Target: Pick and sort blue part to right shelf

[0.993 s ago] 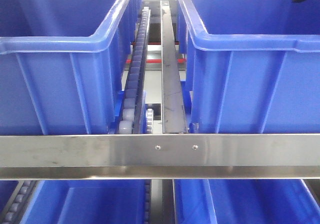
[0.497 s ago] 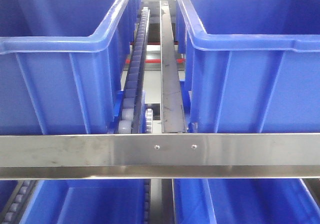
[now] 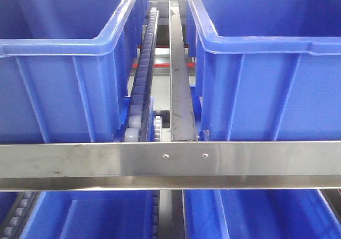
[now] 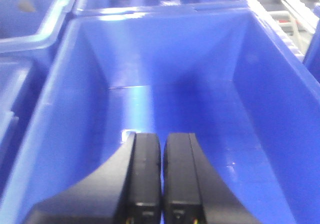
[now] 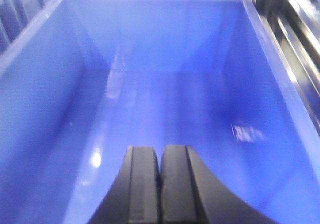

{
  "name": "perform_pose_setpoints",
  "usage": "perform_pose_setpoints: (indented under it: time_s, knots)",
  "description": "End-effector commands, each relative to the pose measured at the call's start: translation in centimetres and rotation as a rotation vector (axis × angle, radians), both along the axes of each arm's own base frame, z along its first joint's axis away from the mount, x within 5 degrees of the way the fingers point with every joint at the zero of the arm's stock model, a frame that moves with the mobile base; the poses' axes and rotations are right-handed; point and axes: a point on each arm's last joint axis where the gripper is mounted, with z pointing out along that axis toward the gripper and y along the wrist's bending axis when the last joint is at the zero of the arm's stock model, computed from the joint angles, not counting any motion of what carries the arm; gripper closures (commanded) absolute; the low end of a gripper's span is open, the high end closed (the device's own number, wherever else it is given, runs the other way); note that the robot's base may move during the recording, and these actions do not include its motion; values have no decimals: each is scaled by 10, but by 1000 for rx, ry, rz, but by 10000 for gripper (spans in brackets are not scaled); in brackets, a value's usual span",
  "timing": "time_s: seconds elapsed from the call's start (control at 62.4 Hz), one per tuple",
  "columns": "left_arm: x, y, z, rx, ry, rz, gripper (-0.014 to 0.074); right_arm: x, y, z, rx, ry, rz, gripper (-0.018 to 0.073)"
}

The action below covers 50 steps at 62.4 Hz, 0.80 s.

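Wrist views: both grippers' jaws clenched, empty, above deep blue plastic bins (image 4: 260, 109); blue part unseen. Probably rigid, light, slippery; grasp below knob.

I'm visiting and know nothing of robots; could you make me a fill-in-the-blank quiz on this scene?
1. The deep plastic bins are coloured ___.
2. The flat front rail is made of shiny ___.
3. The left hand has its black fingers ___.
4. The bin under the right hand holds ___.

Missing: blue; steel; closed; nothing

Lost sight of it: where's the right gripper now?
Right wrist view: the right gripper, fingers closed, hangs over an empty blue bin.
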Motion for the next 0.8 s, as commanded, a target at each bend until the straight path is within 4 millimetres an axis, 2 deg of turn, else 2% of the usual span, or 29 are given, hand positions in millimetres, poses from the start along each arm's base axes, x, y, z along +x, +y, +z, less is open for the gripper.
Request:
perform_pose_setpoints:
  time_s: [0.0, 0.144, 0.272, 0.593, 0.785]
  knots:
    - [-13, 2, 28, -20, -138, 1, 473, -9, -2, 27, 16, -158, -4, 529]
    - [-33, 3, 23, -22, -155, 1, 473, -25, -2, 31, 17, -193, -4, 529]
    - [-58, 5, 7, -21, -152, 1, 473, -45, -3, 29, 18, -219, -4, 529]
    - [-124, 11, -39, -65, -189, 5, 473, -100, -5, 5, 21, -281, -4, 529]
    - [-156, 14, -54, -78, -272, 17, 473, -127, -6, -11, 21, -312, -5, 529]
